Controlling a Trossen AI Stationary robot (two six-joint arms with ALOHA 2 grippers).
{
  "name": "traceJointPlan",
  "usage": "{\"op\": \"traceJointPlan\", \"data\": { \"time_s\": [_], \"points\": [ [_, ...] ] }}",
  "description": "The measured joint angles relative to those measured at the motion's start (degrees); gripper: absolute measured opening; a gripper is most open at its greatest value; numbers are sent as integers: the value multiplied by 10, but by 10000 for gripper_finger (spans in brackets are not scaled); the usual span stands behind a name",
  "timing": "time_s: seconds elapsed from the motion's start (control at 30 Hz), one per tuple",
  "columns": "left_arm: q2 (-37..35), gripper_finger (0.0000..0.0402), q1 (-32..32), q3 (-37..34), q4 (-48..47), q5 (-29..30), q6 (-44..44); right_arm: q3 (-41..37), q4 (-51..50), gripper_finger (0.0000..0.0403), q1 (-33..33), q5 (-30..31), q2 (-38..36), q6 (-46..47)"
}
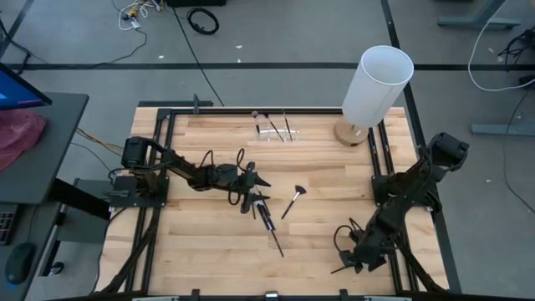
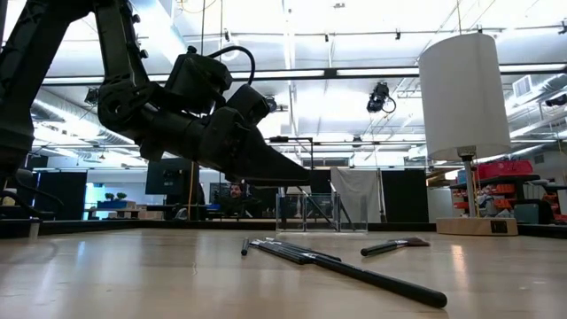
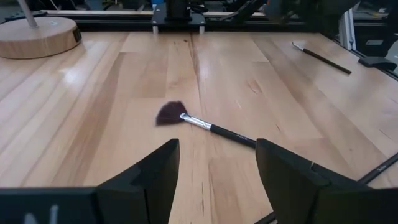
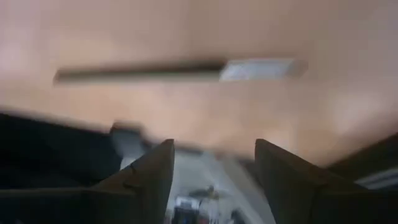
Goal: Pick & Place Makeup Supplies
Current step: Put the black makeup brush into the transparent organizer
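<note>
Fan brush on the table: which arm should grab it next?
Left, probably. The left gripper hovers mid-table with open fingers, right beside the fan brush, which lies just ahead of it in its wrist view. The right gripper sits low at the table's near right edge, farther off.

Light wooden slat tabletop (image 1: 209, 242) in black metal frame (image 1: 163, 113). Tall white cylinder lamp (image 1: 376, 84) on round wooden base (image 1: 351, 134), far right corner. Small clear holder (image 1: 274, 131) near far edge. Red cloth (image 1: 18, 138) on the dark side desk (image 1: 50, 117).
</note>
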State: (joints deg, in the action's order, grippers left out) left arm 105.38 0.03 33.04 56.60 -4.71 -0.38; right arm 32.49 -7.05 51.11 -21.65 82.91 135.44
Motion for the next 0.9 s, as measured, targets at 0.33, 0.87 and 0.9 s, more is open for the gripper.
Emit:
{"op": "traceJointPlan", "data": {
  "time_s": [0.33, 0.87, 0.9],
  "points": [
    [0, 216, 0, 0, -3, 0, 1, -62, 21, 206, -34, 27, -2, -14],
    [0, 216, 2, 0, -3, 17, 10, -63, 63, 205, -157, 154, -2, -159],
    [0, 216, 2, 0, -3, 17, 10, -63, 63, 205, -165, 160, -2, -167]
  ]
}}
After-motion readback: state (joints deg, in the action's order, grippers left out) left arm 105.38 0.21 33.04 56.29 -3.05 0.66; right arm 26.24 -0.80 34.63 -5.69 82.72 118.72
